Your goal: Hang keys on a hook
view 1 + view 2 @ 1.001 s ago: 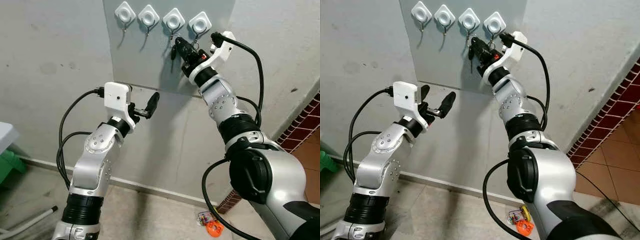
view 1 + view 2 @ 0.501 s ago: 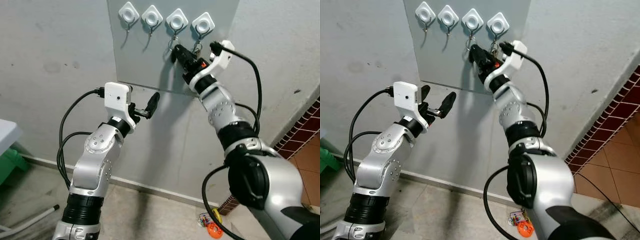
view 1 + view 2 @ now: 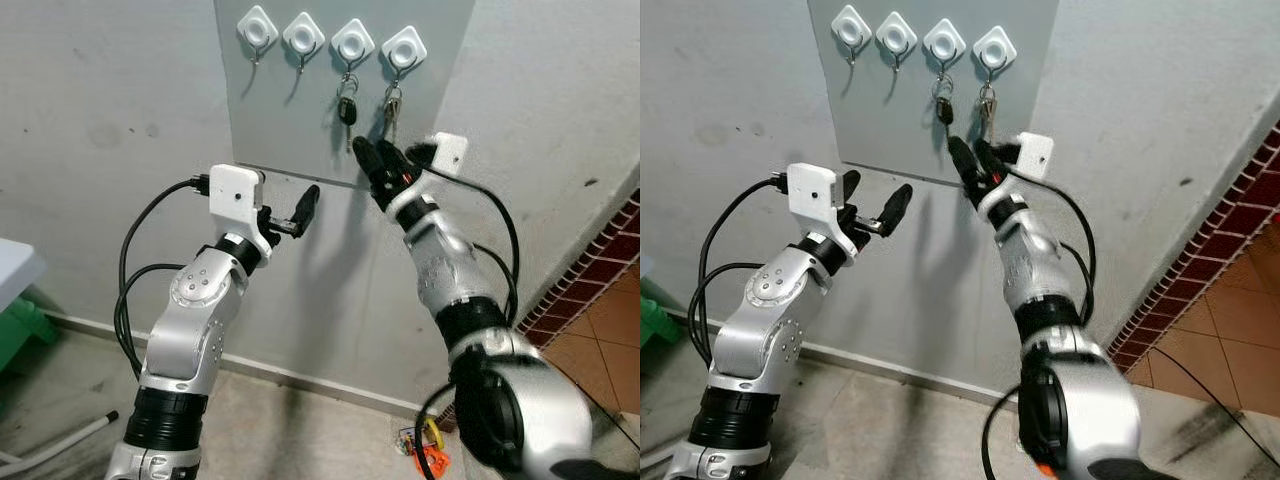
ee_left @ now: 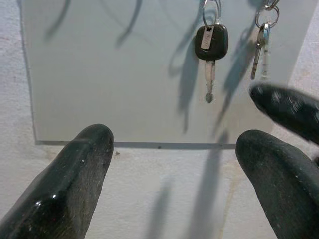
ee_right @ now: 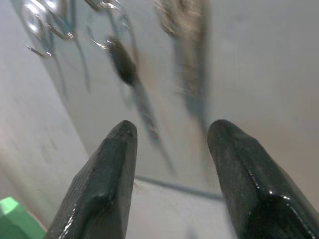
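On the grey panel (image 3: 300, 110), the black-headed key (image 3: 345, 110) hung from the third hook (image 3: 351, 42), so I judged hanging done. My right gripper (image 3: 378, 157) was just below, fingers apart and empty; next, lower it. My left gripper (image 3: 296, 210) hovered wide.

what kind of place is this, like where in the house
Probably an entryway or hall corner of a home, though that's a guess. A grey wall panel carries four white hooks, with a black-headed key and a bunch of keys hanging; there are plain plastered walls, a tiled floor and a brick-pattern skirting.
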`<state>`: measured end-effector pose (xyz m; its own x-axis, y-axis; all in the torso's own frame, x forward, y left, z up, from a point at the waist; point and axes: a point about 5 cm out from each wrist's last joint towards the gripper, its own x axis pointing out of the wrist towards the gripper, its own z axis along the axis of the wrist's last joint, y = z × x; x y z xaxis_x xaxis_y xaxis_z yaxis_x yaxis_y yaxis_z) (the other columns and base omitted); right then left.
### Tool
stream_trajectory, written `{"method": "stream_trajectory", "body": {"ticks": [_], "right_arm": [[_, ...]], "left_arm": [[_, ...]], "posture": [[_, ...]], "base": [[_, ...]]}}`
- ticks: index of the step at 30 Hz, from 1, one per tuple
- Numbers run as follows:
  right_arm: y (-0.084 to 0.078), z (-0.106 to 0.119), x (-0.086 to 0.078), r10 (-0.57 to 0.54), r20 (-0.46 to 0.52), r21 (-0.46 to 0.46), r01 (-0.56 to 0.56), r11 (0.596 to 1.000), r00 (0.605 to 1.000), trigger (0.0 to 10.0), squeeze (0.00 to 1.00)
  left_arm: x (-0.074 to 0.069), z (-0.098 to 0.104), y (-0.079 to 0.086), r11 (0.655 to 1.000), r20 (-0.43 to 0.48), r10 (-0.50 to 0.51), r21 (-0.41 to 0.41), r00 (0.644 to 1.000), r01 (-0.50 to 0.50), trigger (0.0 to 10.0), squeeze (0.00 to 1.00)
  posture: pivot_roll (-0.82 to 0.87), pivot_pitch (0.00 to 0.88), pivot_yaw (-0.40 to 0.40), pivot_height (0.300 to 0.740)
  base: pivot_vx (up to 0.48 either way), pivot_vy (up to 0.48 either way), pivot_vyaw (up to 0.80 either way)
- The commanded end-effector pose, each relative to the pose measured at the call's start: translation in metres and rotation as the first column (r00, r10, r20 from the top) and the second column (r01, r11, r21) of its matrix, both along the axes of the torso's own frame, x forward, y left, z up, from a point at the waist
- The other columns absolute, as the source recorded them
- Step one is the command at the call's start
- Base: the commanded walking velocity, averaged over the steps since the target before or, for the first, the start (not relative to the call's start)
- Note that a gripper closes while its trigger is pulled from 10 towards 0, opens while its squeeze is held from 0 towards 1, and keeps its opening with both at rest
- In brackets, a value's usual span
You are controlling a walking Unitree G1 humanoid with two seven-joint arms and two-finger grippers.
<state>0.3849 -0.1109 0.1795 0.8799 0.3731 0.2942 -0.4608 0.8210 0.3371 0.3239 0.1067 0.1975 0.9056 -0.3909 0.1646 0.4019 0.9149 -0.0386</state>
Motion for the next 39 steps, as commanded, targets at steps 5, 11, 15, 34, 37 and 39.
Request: {"method": "stream_trajectory", "body": {"ticks": [5,11,15,34,37,39], "right_arm": [[-0.018,-0.038,-0.022,-0.107,-0.060,-0.018,0.106,0.994,0.992,10.0,0.00],[-0.024,-0.071,-0.046,-0.173,-0.134,-0.022,0.172,0.985,0.976,10.0,0.00],[-0.026,-0.078,-0.053,-0.190,-0.139,-0.045,0.186,0.982,0.972,10.0,0.00],[-0.071,-0.146,-0.109,-0.394,-0.309,-0.259,0.322,0.910,0.865,10.0,1.00],[-0.070,-0.173,-0.120,-0.384,-0.391,-0.365,0.242,0.899,0.836,10.0,0.00],[-0.070,-0.181,-0.124,-0.389,-0.418,-0.403,0.216,0.889,0.821,10.0,0.00]], "left_arm": [[0.002,-0.024,0.010,0.998,-0.065,0.065,0.024,0.996,-0.063,10.0,0.00],[0.004,-0.043,0.020,0.994,-0.114,0.106,0.030,0.988,-0.103,10.0,0.00],[0.004,-0.048,0.023,0.992,-0.116,0.121,0.033,0.986,-0.118,10.0,0.00],[-0.011,-0.127,0.049,0.974,-0.232,0.215,0.129,0.949,-0.189,10.0,0.00],[-0.019,-0.152,0.047,0.968,-0.277,0.217,0.183,0.936,-0.170,10.0,0.00],[-0.022,-0.162,0.047,0.968,-0.315,0.217,0.194,0.924,-0.161,10.0,0.00]], "posture": [[-0.07,0.000,0.005,0.740],[-0.08,0.000,0.022,0.740],[-0.08,0.000,0.024,0.740],[-0.10,0.000,0.028,0.740],[-0.10,0.000,0.030,0.740],[-0.10,0.000,0.032,0.740]], "base": [[0.000,0.000,0.00],[0.000,0.000,0.00],[0.000,0.000,0.00],[0.000,0.000,0.00],[0.000,0.000,0.00],[0.000,0.000,0.00]]}}
